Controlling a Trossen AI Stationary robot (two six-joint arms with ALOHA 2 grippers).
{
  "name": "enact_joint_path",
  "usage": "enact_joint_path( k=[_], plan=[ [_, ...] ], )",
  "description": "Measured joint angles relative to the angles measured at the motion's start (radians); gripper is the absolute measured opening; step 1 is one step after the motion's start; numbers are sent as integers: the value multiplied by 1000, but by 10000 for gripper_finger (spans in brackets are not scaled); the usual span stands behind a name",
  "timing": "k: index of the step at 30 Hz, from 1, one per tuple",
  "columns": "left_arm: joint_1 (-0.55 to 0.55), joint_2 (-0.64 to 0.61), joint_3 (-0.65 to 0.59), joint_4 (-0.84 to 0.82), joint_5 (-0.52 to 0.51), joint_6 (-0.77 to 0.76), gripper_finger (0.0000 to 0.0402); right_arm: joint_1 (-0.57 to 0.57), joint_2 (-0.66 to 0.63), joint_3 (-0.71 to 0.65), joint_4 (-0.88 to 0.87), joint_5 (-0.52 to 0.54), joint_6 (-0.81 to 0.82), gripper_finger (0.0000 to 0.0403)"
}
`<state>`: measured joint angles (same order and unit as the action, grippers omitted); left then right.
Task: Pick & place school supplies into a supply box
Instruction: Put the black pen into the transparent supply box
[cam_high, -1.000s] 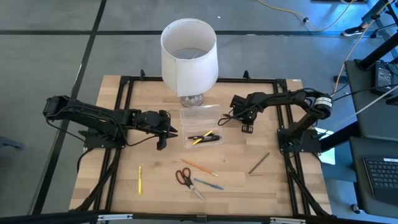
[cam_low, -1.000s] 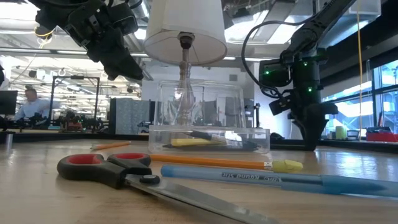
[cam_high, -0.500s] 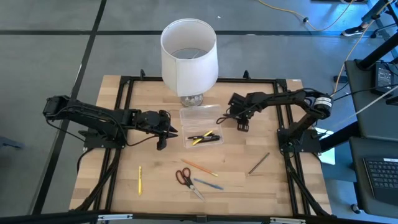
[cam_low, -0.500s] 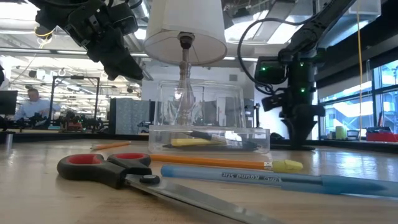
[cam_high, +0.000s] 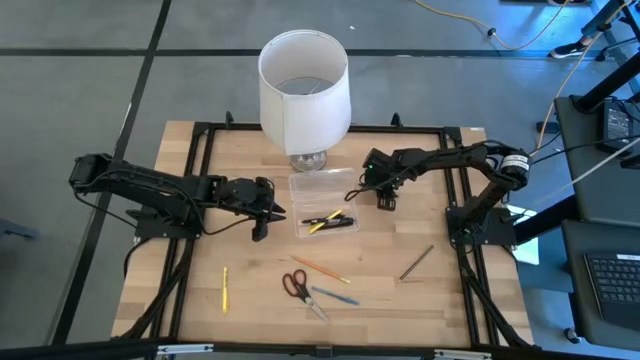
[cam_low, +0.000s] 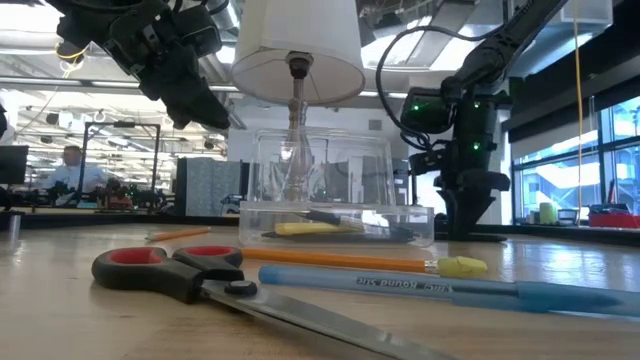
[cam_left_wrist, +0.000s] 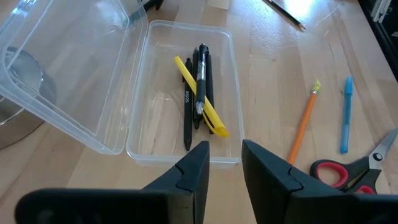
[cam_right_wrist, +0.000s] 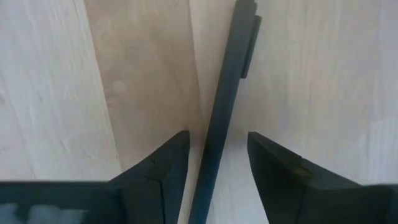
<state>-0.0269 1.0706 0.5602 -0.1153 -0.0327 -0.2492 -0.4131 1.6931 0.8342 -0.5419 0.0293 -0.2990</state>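
right gripper (cam_high: 386, 197) — fingers spread, a slim dark pen (cam_right_wrist: 222, 99) lying flat between them on the pale wood grain, its ends cut off from view. left gripper (cam_left_wrist: 222, 167) — narrow gap, holding nothing, just short of the clear plastic supply box (cam_left_wrist: 180, 99), lid (cam_left_wrist: 65, 68) open, yellow and dark pens inside.

supply box (cam_high: 323, 205): clear, lid open, holds yellow and black pens | scissors (cam_high: 299, 289), orange pencil (cam_high: 320, 269), blue pen (cam_high: 335, 296): flat on bench nearby | yellow pencil (cam_high: 225, 288): apart | dark pen (cam_high: 417, 262): apart
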Motion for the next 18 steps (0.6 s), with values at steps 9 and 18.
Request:
enact_joint_path(
  k=[9,18],
  plan=[
    [0,0,0,-1,-1,0,88,0,8,0,-11,0,32,104],
    [0,0,0,-2,-1,0,88,1,6,-1,-38,11,55,36]
  ],
)
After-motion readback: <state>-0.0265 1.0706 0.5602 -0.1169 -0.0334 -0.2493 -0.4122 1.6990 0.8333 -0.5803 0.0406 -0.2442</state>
